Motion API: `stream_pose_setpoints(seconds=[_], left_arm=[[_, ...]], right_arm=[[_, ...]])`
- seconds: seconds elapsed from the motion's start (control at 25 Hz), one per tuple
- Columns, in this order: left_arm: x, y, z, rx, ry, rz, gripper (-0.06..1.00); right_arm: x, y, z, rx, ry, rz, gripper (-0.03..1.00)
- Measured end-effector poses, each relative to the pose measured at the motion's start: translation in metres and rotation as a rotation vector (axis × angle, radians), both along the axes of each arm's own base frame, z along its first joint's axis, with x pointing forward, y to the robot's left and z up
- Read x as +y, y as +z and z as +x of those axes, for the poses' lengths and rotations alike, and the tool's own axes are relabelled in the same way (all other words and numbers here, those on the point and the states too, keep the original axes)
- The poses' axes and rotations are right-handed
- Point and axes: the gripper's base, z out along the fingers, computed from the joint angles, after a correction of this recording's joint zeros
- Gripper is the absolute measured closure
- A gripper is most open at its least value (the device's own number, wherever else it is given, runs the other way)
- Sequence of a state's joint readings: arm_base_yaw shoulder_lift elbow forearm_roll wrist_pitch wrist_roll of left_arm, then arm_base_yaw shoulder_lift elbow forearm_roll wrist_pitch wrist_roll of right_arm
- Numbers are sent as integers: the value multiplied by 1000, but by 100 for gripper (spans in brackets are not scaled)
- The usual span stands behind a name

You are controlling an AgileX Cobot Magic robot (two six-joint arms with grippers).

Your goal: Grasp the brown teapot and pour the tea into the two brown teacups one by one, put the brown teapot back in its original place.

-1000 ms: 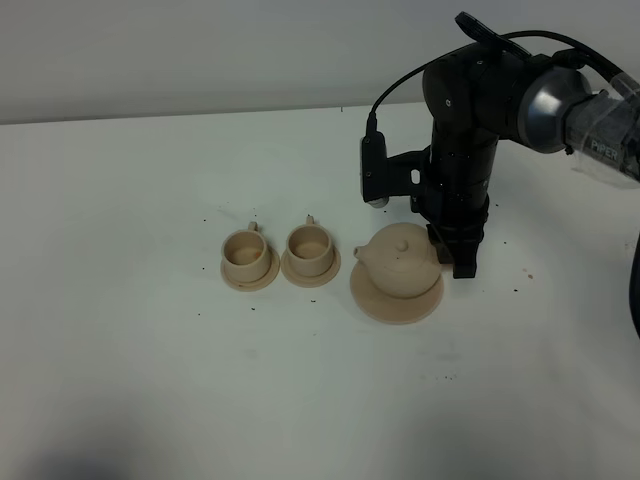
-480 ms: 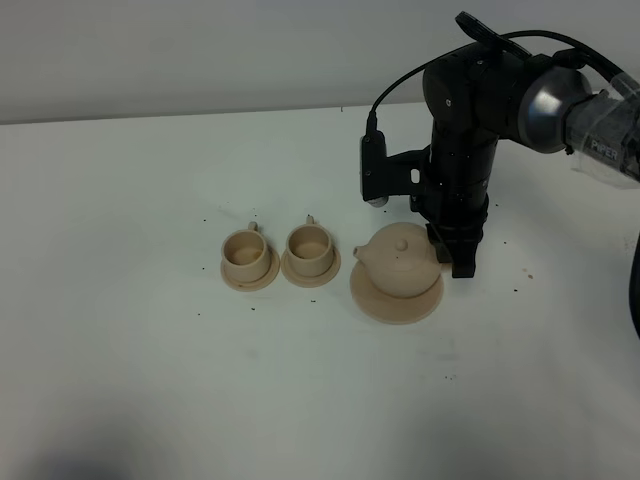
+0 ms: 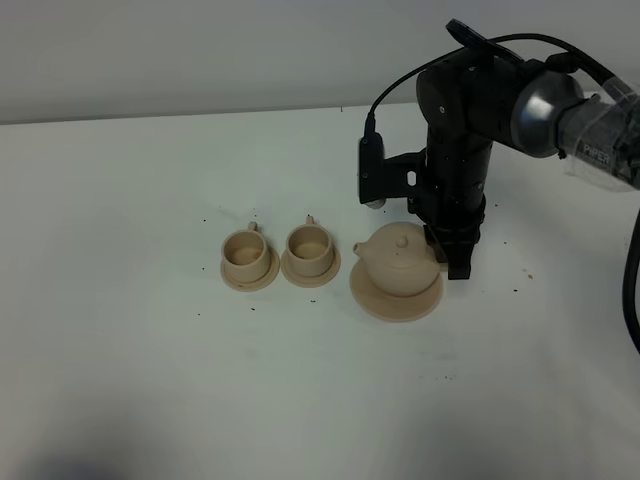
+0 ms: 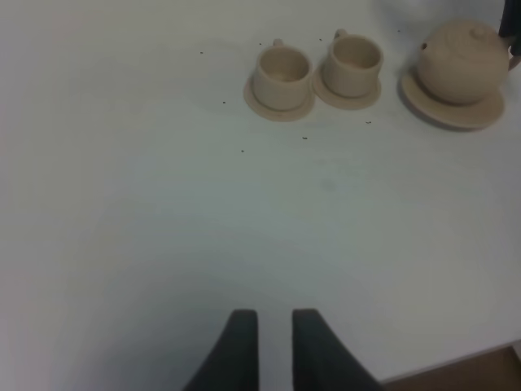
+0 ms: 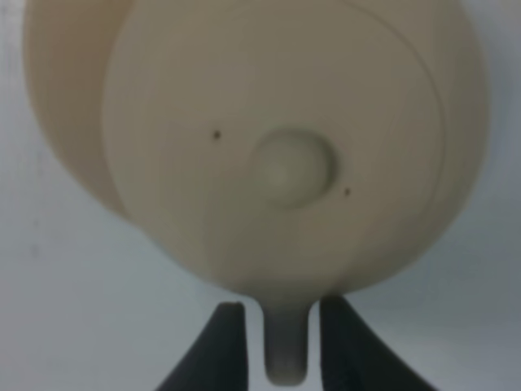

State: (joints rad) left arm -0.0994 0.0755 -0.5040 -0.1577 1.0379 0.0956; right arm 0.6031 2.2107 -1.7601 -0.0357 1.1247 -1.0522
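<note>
The brown teapot [image 3: 398, 262] sits on its wide saucer plate [image 3: 385, 308], lid on and spout pointing at the cups. My right gripper [image 3: 448, 262] reaches down at the pot's right side. In the right wrist view its fingers [image 5: 230, 346] straddle the loop handle [image 5: 285, 358], not yet shut on it. The two brown teacups [image 3: 247, 252] [image 3: 309, 245] stand on small saucers left of the pot, and no tea shows in them. My left gripper [image 4: 275, 342] hovers far from the cups [image 4: 282, 72] [image 4: 355, 59] and teapot [image 4: 464, 61], its jaws slightly apart and holding nothing.
The white table [image 3: 150, 380] carries small dark specks around the crockery. A grey wall runs along the table's far edge. The right arm's black body and cables rise behind the teapot. A brown strip [image 4: 456, 376] shows past the table edge in the left wrist view.
The right arm has leaned slightly to the left above the teapot. The teapot, cups and both grippers' jaws look unchanged.
</note>
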Motion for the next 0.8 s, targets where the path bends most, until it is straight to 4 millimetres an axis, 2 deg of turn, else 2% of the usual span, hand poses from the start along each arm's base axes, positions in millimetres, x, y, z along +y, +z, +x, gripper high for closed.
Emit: stream_pose_setpoints(seconds=[0.8], left_arm=[[0, 0, 0, 0, 0, 0, 82]], right_arm=[[6, -2, -4, -22, -94, -26, 73]])
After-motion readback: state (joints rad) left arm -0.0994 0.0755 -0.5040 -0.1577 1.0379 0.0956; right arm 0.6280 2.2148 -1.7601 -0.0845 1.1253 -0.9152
